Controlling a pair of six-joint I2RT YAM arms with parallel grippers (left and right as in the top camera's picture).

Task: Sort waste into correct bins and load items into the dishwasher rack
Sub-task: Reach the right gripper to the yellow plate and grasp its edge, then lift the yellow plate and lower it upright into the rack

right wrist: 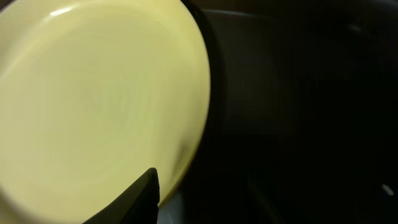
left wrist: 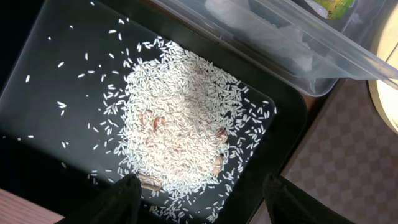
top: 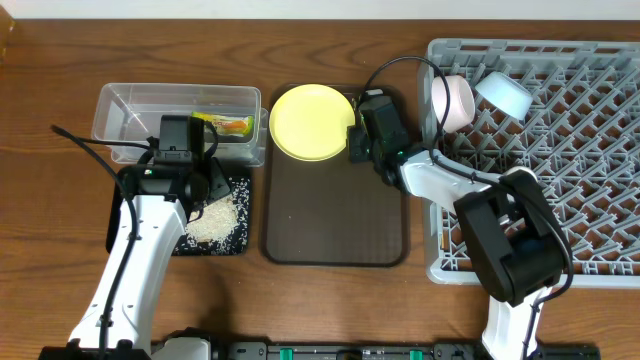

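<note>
White rice grains [left wrist: 180,124] lie heaped in the black tray [top: 240,246], also in the left wrist view [left wrist: 50,74]. My left gripper [top: 195,190] [left wrist: 205,202] hovers open over the pile, holding nothing. The clear tub [top: 120,105] [left wrist: 280,43] behind it holds the green-and-yellow wrapper [top: 226,125] [left wrist: 336,6]. The yellow plate [top: 312,122] [right wrist: 93,106] rests on the far edge of the brown serving tray. My right gripper [top: 355,140] is at its right rim, one finger over the rim; the other is lost in the dark. The white-pink bowl [top: 455,102] and light-blue bowl [top: 503,92] sit in the grey rack [top: 580,160]. Cup and chopsticks are out of view.
The brown serving tray [top: 335,215] [left wrist: 348,155] lies between the black tray and the rack, bare except for the plate at its far edge. Wooden table [top: 50,200] surrounds everything. Cables loop from both arms above the tub and the rack's left side.
</note>
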